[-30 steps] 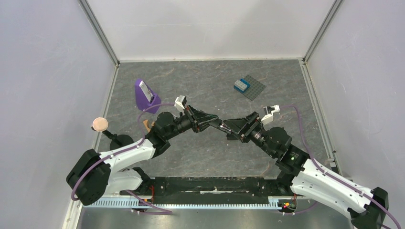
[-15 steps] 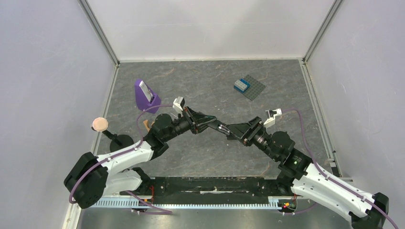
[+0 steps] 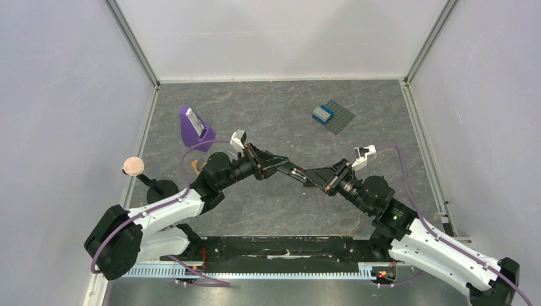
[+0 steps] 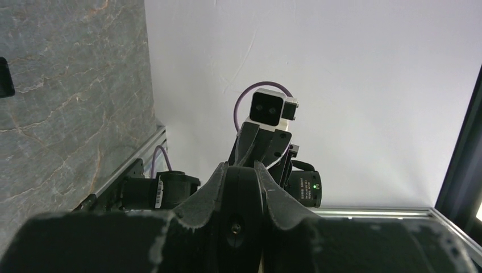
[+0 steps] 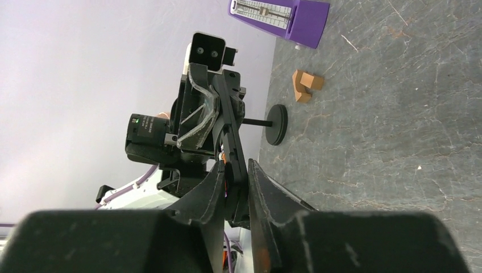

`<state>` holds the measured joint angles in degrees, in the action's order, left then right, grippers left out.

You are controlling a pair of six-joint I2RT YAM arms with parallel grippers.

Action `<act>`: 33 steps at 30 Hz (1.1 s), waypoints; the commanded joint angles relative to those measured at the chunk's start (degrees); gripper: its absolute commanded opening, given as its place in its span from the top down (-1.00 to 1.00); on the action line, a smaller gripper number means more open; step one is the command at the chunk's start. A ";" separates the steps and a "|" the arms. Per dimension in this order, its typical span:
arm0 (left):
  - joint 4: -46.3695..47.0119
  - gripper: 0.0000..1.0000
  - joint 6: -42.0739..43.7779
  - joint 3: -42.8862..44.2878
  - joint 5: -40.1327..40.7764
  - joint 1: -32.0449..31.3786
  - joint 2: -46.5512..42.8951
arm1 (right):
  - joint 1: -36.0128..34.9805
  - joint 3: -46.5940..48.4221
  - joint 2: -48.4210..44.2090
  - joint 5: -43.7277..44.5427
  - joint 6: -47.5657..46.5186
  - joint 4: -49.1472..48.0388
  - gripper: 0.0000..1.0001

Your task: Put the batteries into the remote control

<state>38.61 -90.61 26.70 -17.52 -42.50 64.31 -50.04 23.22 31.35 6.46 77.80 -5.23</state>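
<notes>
Looking down from the overhead camera, I see both arms reaching in toward the middle of the grey marbled table (image 3: 268,102), their tips meeting nose to nose. The remote control (image 5: 233,139) is the slim black bar bridging the two, and as far as I can judge it is held clear of the surface. My right gripper (image 5: 234,165) is clamped on the near end of it. In the right wrist view its two fingers (image 5: 207,185) press in on either side of the bar, which runs away from the camera to the other arm. My left gripper (image 4: 240,168) is closed on the opposite end. In the left wrist view that gripper's fingertips (image 4: 219,182) pinch a dark edge-on shape between them, with the right arm's wrist camera (image 4: 267,109) facing back just beyond. A small orange glint shows on the bar just beside the right fingertips, but I cannot tell what it is. The batteries I cannot pick out for certain in any view.

Away from the arms, a purple metronome (image 3: 192,124) stands toward the far left of the table. Orange-brown wooden pieces (image 5: 306,85) lie near it, beside the left arm. A black stand (image 5: 277,124) with a round base and a pale pink disc (image 3: 133,166) on top sits at the table's left edge. A dark grey studded baseplate (image 3: 338,118) carrying a blue brick (image 3: 323,113) lies toward the far right, well apart from both grippers
</notes>
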 commanded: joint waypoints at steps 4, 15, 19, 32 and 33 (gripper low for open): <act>-7.00 0.96 13.90 3.59 -1.04 -0.13 -3.73 | 0.00 1.31 0.78 1.45 -2.40 3.52 0.06; -19.55 0.96 44.91 5.55 -9.29 -0.04 -7.71 | 0.21 15.51 -0.98 15.93 -24.82 23.13 -0.66; -19.76 0.96 49.20 5.51 -14.17 -0.04 -8.83 | 0.21 20.56 0.85 17.38 -40.93 25.99 -0.67; -24.30 0.96 51.91 4.15 -12.42 -0.04 -15.46 | 3.40 27.98 30.09 12.82 -50.15 40.58 -0.66; -24.89 0.96 51.93 3.93 -11.49 -0.08 -16.05 | 3.81 27.11 31.62 11.70 -50.33 39.89 -0.65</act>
<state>15.05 -41.89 30.02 -30.61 -42.50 50.52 -47.81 52.75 58.89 21.19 29.80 32.53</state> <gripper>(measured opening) 0.235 0.837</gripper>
